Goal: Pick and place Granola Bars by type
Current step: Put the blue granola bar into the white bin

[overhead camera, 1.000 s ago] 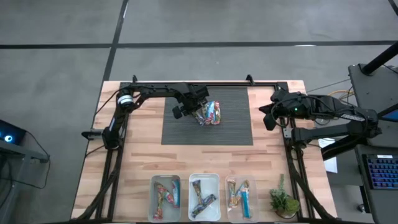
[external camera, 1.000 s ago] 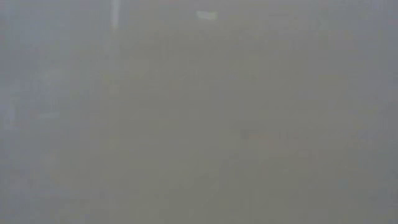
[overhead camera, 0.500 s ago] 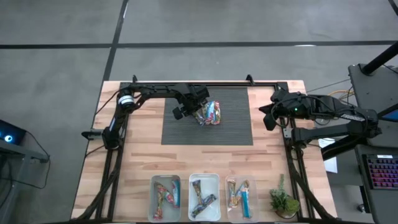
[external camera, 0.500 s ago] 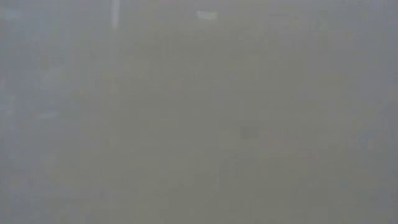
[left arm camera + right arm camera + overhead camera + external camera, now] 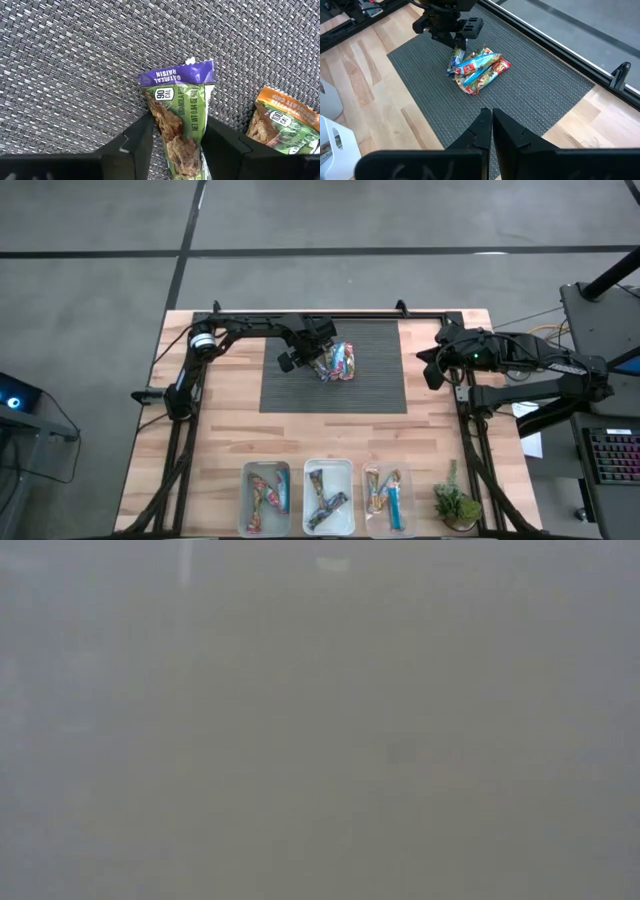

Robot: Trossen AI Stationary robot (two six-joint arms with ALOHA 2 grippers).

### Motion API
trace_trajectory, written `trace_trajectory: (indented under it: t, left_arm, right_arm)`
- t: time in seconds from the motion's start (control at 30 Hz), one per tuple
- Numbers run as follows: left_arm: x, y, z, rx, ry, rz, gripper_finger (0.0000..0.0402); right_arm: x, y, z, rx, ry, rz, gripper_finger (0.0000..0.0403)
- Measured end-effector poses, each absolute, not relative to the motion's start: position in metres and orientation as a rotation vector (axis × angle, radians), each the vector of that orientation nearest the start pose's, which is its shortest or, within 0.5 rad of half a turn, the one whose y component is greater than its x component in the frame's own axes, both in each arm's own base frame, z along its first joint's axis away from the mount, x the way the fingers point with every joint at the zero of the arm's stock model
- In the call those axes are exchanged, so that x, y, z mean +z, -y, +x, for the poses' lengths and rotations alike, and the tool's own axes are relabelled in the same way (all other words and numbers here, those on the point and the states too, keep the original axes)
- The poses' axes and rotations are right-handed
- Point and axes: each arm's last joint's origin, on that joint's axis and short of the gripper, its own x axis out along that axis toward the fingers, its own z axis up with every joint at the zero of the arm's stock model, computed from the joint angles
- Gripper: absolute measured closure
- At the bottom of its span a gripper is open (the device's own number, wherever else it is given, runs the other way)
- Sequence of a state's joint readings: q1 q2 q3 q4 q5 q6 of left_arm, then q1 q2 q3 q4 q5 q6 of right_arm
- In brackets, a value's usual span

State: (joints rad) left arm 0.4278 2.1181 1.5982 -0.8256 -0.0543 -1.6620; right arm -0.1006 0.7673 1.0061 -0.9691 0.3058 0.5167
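The left gripper [image 5: 177,145] sits low over the dark woven mat [image 5: 380,380], its two fingers [image 5: 132,145] flanking a purple-topped oatmeal raisin bar [image 5: 180,115]; whether they already pinch it I cannot tell. An orange-topped bar [image 5: 280,122] lies just right of it. These belong to the granola bar pile [image 5: 338,363] on the mat's far part. The right gripper [image 5: 491,125] waits, clenched and holding nothing, at the table's right side. Three bins [image 5: 328,467] with sorted bars line the near edge.

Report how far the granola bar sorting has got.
Done: bars already lie in all three bins at the table's near edge. In hand: the left gripper straddles the purple-topped bar on the grey mat, closing around it. Left: the pile of bars. The right gripper waits shut.
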Motion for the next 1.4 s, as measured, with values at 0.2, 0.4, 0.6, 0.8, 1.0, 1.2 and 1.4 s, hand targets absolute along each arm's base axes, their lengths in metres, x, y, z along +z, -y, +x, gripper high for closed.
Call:
trace_trajectory:
  t: [0.2,0.4,0.6,0.8,1.0,1.2,1.4]
  left_arm:
    - [0.165,-0.176,0.384,1.433,-0.679,-1.602,0.0307]
    - [0.165,-0.177,0.384,1.43,-0.676,-1.603,0.0337]
    - [0.165,-0.177,0.385,1.428,-0.673,-1.603,0.0341]
    - [0.167,-0.176,0.385,1.414,-0.669,-1.595,0.0342]
    - [0.186,-0.178,0.388,1.333,-0.669,-1.545,0.0342]
    - [0.202,-0.178,0.39,1.275,-0.671,-1.488,0.0342]
    - [0.227,-0.171,0.386,1.198,-0.714,-1.397,0.0342]
  right_arm:
    - [0.339,0.021,0.123,-0.566,-0.612,0.411,0.0394]
    - [0.339,0.021,0.123,-0.566,-0.612,0.411,0.0394]
    - [0.339,0.021,0.123,-0.566,-0.612,0.411,0.0394]
    - [0.339,0.021,0.123,-0.566,-0.612,0.411,0.0394]
    - [0.339,0.021,0.123,-0.565,-0.613,0.407,0.0394]
    - [0.339,0.021,0.123,-0.565,-0.613,0.407,0.0394]
    - [0.339,0.021,0.123,-0.565,-0.613,0.407,0.0394]
